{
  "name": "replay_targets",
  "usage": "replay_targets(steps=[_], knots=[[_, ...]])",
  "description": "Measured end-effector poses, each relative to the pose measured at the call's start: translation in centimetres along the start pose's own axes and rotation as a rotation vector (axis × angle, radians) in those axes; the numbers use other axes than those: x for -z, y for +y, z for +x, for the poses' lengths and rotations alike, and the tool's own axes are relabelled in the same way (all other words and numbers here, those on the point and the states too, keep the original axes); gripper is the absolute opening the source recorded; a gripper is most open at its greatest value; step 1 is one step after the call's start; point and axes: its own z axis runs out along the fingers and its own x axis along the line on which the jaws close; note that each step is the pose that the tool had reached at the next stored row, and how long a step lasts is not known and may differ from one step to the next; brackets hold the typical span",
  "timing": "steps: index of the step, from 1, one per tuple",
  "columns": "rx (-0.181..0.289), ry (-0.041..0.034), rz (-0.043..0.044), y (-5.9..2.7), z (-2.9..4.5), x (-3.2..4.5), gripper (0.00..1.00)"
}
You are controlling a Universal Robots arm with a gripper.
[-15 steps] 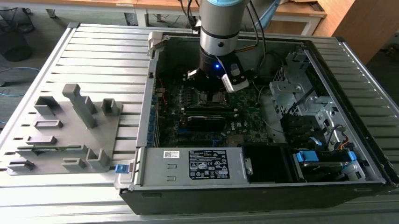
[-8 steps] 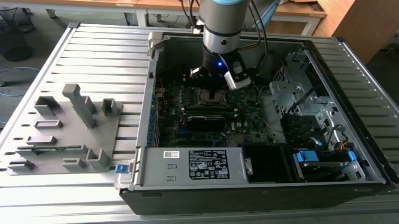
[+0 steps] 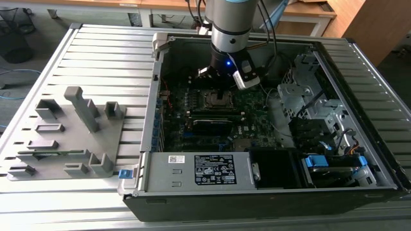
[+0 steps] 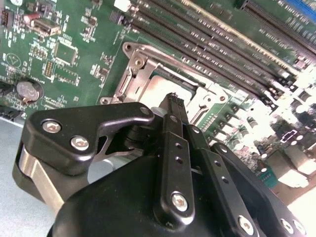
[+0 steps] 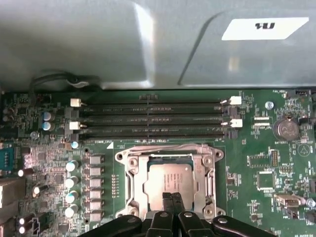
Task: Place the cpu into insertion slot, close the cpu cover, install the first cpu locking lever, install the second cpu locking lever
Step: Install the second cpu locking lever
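Note:
The cpu (image 5: 165, 180) lies flat in the insertion slot (image 5: 168, 149), its pale silver face up. The cpu cover (image 5: 134, 181), a silvery frame, lies down around it, and the face shows through its window. In the first wrist view my gripper (image 5: 172, 197) is shut, its black fingertips pressed together at the near edge of the chip with nothing between them. In the second wrist view the gripper (image 4: 175, 98) points at the cpu (image 4: 160, 89). In the exterior view the gripper (image 3: 222, 89) hangs just above the socket (image 3: 218, 99) inside the open computer case.
Several long black memory slots (image 5: 153, 118) run beside the socket, with the grey case wall (image 5: 98, 44) beyond them. A power supply (image 3: 205, 168) and drive bays (image 3: 308, 101) crowd the case. A grey parts fixture (image 3: 64, 130) stands at the exterior view's left.

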Motion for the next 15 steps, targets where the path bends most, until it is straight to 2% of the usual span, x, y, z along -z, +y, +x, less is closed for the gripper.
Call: replay_targets(steps=[15], knots=[[0.001,0.0002,-0.0009,0.58,-0.04,-0.04,0.11]])
